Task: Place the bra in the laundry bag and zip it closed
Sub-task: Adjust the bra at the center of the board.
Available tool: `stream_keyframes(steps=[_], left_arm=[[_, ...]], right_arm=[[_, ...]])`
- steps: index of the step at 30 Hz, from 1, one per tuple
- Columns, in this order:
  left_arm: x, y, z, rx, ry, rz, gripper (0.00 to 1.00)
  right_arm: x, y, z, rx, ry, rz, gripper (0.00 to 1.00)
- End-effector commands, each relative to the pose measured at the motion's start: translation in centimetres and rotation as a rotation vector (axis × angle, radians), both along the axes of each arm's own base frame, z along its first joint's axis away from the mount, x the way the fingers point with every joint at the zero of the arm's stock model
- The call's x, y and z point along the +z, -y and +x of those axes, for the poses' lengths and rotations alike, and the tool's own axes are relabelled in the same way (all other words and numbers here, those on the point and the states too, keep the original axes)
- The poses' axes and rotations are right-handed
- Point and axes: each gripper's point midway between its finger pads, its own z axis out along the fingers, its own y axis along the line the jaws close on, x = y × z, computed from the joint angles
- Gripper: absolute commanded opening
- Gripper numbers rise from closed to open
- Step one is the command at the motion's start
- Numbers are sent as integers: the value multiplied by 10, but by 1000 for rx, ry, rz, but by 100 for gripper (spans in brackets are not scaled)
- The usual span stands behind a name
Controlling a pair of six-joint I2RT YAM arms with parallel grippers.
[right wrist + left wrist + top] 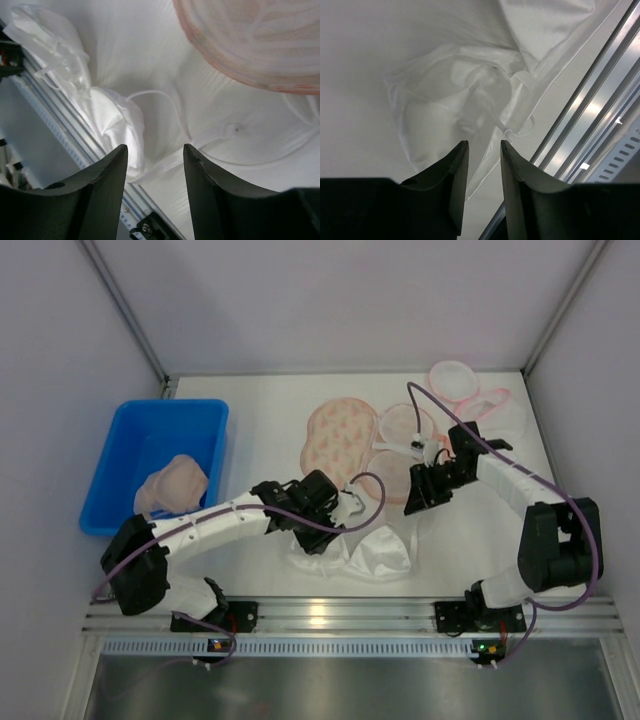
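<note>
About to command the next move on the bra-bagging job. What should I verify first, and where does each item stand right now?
1. Left pincer empty, jaws apart: ok.
2. Right pincer empty, jaws apart: ok.
3. White bra in reach, lying crumpled on the table below the left pincer: ok.
4. Bra inside the pink laundry bag: not ok, they lie apart.
5. Bag's zip open to take the bra: cannot tell.
6. Bra well away from the front rail: not ok, it lies right beside it.
</note>
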Motion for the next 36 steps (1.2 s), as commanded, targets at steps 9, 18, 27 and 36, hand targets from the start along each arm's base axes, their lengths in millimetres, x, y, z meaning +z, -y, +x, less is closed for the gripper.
stream_keyframes(steps=[9, 18, 27, 36], left_arm=[[57, 8, 49, 121, -34, -241, 45], [54, -15, 66, 248, -82, -268, 45], [56, -22, 72, 279, -65, -267, 45], [69, -33, 88, 319, -8, -289, 46]], right_arm=[[-30, 44, 43, 124, 209, -313, 49], [-46, 75, 50, 23, 275, -502, 52], [-72, 82, 71, -45, 242, -554, 49], [-47, 76, 44, 92, 246, -488, 0]])
